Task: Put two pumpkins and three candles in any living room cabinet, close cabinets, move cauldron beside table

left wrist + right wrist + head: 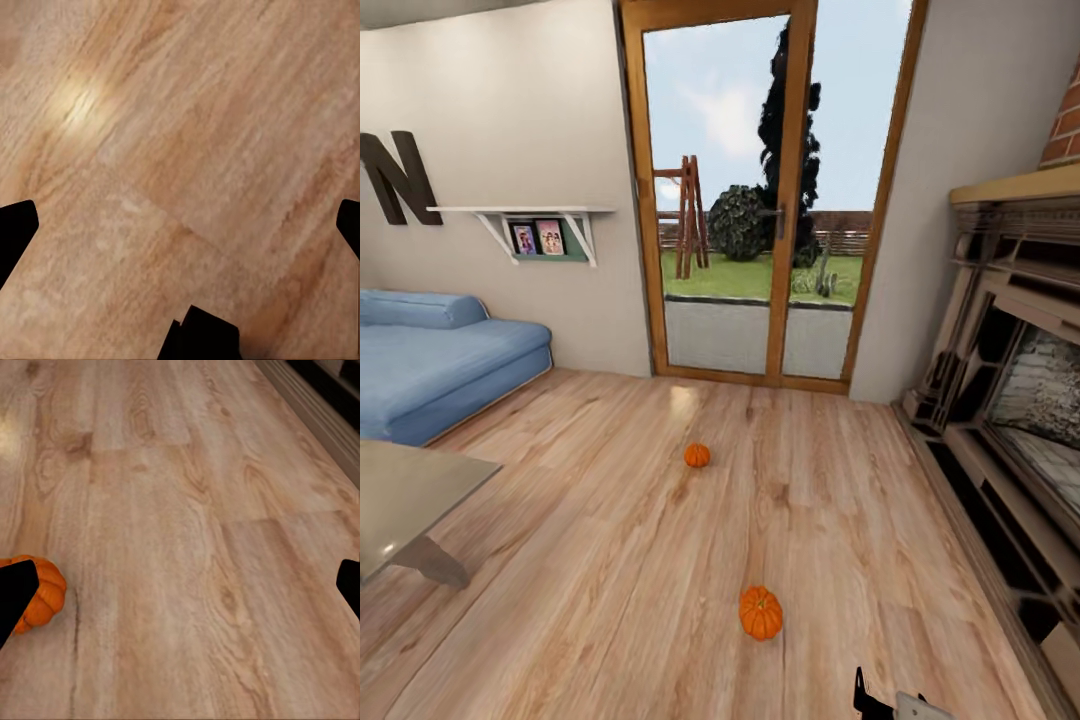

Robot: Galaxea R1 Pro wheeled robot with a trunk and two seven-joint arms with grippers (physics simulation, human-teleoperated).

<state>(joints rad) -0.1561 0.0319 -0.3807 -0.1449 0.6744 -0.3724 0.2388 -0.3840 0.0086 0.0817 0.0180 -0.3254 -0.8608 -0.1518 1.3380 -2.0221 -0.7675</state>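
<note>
Head view: you are closing on the nearer pumpkin (760,612) on the plank floor (610,560), just ahead and left of your right gripper (888,705), which the frame edge crops; the second pumpkin (697,455) lies well beyond, toward the glass door (760,200).

Left wrist: left gripper (180,225) spread wide over bare boards, holding nothing.

Right wrist: fingers spread, one fingertip (16,596) half-hiding that pumpkin. Next you likely need to swing the gripper across to straddle it. Candles and cabinet lie out of frame.

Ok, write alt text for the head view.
Two small round orange pumpkins lie apart on a light wooden floor, one near, one farther toward a wood-framed glass door. A blue sofa and grey glossy table sit left, a stone fireplace right.
</note>
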